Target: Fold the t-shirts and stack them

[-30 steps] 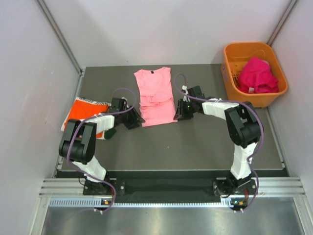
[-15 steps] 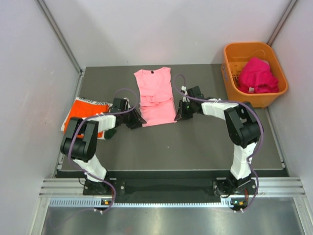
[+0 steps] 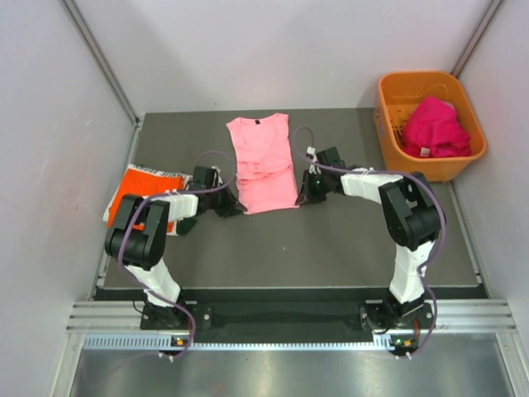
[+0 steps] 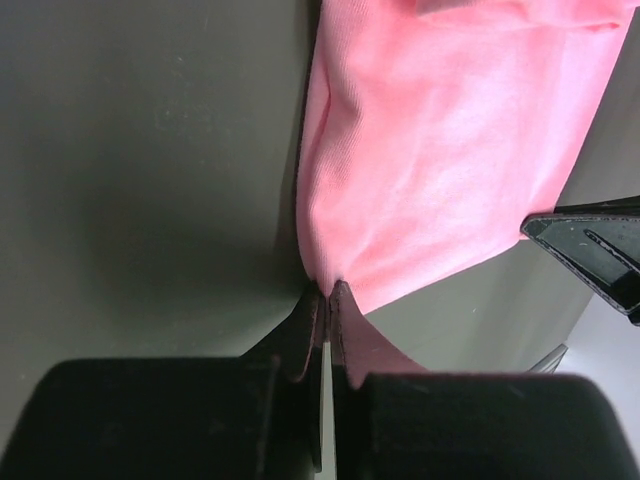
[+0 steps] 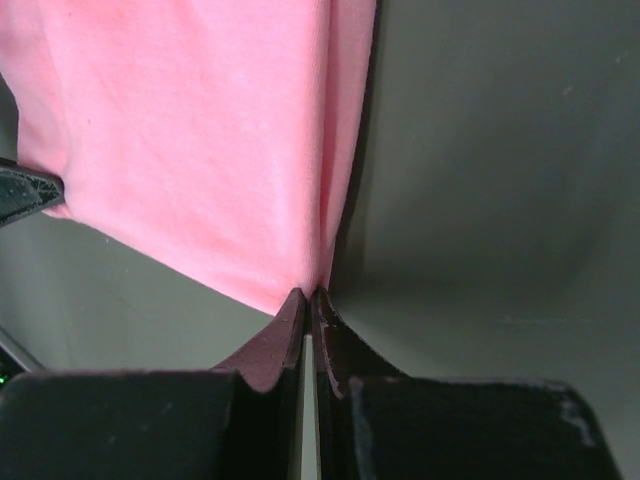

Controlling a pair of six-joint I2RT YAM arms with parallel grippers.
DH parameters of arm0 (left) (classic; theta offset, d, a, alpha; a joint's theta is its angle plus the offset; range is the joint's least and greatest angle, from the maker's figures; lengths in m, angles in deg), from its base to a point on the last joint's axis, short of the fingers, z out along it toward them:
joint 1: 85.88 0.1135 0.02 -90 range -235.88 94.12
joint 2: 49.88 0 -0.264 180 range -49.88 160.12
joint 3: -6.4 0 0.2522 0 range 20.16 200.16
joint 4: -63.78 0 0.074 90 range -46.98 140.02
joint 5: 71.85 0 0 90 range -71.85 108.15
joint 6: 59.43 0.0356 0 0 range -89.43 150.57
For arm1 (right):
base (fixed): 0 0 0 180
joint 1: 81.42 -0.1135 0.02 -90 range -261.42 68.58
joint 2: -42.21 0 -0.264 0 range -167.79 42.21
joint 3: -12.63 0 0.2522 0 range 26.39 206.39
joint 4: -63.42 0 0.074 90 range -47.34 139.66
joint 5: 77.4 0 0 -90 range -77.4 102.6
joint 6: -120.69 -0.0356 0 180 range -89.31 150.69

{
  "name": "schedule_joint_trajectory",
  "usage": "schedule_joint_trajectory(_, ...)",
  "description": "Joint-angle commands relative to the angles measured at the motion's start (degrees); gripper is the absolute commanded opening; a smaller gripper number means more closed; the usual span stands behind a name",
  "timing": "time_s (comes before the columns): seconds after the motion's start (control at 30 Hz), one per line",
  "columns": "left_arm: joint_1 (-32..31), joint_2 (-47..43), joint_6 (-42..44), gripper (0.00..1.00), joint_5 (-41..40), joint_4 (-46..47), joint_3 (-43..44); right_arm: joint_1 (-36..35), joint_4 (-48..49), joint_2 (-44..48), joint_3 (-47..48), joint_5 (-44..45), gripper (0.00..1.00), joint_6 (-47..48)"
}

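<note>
Top external view, sweeping left to right: a folded bright orange cloth t-shirt (image 3: pixel 145 188) lies at nine o'clock on the dark grey table (image 3: pixel 331 248), with the left arm reaching across it. Next, the left gripper (image 3: pixel 231 205) is clenched on the near-left hem corner of the light pink short-sleeved cloth t-shirt (image 3: pixel 263 161), which lies bunched across its middle at twelve o'clock with its collar pointing away. Across the shirt, the right gripper (image 3: pixel 303 196) is pinched on the near-right hem corner. Both wrist cameras show pink fabric caught between closed fingertips. At two o'clock, the orange plastic basket (image 3: pixel 397 136) holds a heap of magenta t-shirts (image 3: pixel 434 128).

This looks like a pull on the hem to smooth the shirt. To do it well, both corners should rise together and level, with the cloth taut between them, then travel toward six, drawing the shirt out flat. Both arms reach forward low, elbows bowed outward and wrists turned inward, facing each other across the shirt.
</note>
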Motion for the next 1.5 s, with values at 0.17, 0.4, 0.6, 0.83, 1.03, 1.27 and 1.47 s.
schedule_joint_trajectory(0.17,-4.20,-3.01,4.68,0.00,-1.43,-7.36,-1.58,-1.20,1.42,10.04,-7.95,1.13,0.00,-0.12)
schedule_joint_trajectory(0.4,-8.52,-11.62,6.53,0.00,-1.08,-15.36,-3.25,-2.69,1.34,21.47,-21.74,1.92,0.00,0.05)
schedule_joint_trajectory(0.6,-8.08,-14.27,8.73,0.00,1.91,-25.53,6.48,-2.61,-6.20,28.16,-16.42,3.49,0.00,0.14)
schedule_joint_trajectory(0.83,-8.08,-20.76,9.70,0.00,2.43,-33.82,15.21,-2.87,-13.25,38.70,-11.47,4.99,0.00,-1.09)
schedule_joint_trajectory(1.03,-9.04,-27.26,7.07,0.00,4.64,-31.81,4.41,-3.48,-15.63,44.24,-17.70,3.67,0.00,-1.62)
schedule_joint_trajectory(1.27,-15.88,-36.50,3.11,0.00,3.06,-31.98,-4.04,-4.45,-20.01,54.07,-24.30,3.76,0.00,-2.85)
schedule_joint_trajectory(1.47,-17.75,-40.29,1.88,0.00,3.58,-32.94,-7.74,-5.51,-23.01,59.45,-26.06,4.20,0.00,-3.90)
